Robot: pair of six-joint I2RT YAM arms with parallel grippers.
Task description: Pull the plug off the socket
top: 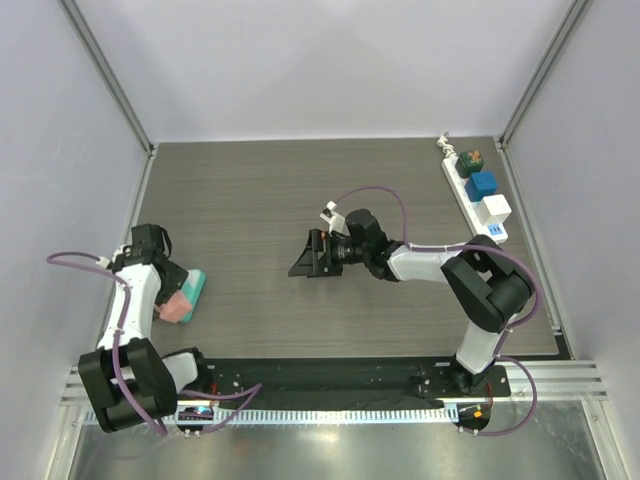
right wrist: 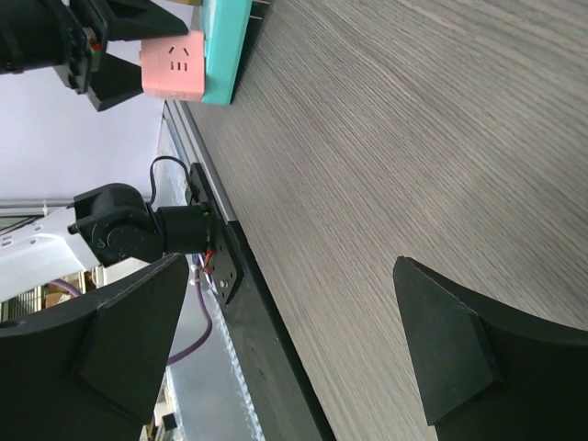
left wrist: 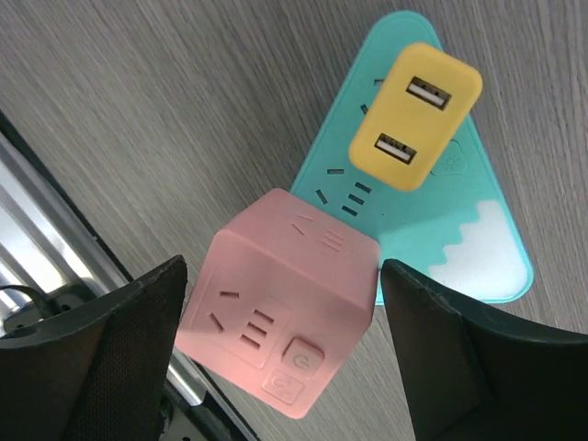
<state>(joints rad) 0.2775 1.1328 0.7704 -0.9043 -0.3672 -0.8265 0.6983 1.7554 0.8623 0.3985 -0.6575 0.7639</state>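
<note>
Here, left gripper [left wrist: 283, 266] with jaws apart, pink cube [left wrist: 276, 322] between them, contact unclear, teal block [left wrist: 404, 230] just beyond the cube, yellow adapter [left wrist: 415, 115] on it, right gripper [right wrist: 292, 266] spread wide over the table [right wrist: 413, 138], socket [top: 458, 182] well apart behind it, three plugs [top: 481, 185] seated.

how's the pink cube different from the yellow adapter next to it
The pink cube looks bigger and blocky; the yellow adapter is smaller and oblong. The pink cube shows socket slots and a button; the yellow adapter shows two USB ports. Both have rounded corners.
</note>
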